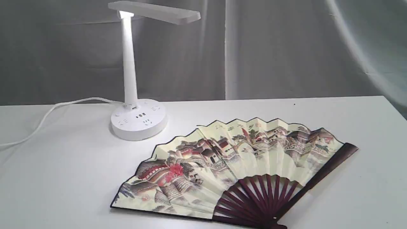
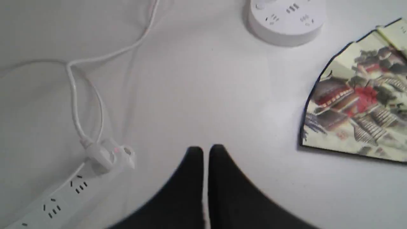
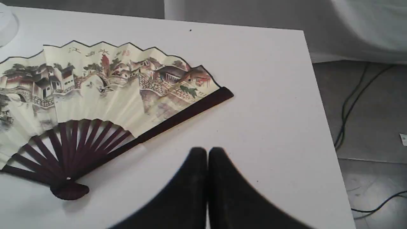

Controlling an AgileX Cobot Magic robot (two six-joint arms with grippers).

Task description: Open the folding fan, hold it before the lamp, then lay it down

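The folding fan (image 1: 229, 171) lies spread open and flat on the white table, painted side up, dark ribs meeting at a pivot near the front edge. Its left part (image 2: 359, 101) shows in the left wrist view, its right half and guard (image 3: 105, 105) in the right wrist view. The white lamp (image 1: 133, 82) stands behind the fan at the left, lit, its round base (image 2: 286, 19) close to the fan's edge. My left gripper (image 2: 206, 151) is shut and empty, above bare table away from the fan. Shut and empty too, my right gripper (image 3: 207, 152) hovers beside the fan's right guard. Neither arm appears in the exterior view.
The lamp's white cord (image 1: 47, 114) runs off to the left, to a plug (image 2: 105, 156) in a white power strip (image 2: 54, 203). The table's right edge (image 3: 321, 105) drops to a grey floor with dark cables (image 3: 353, 101). A grey curtain hangs behind.
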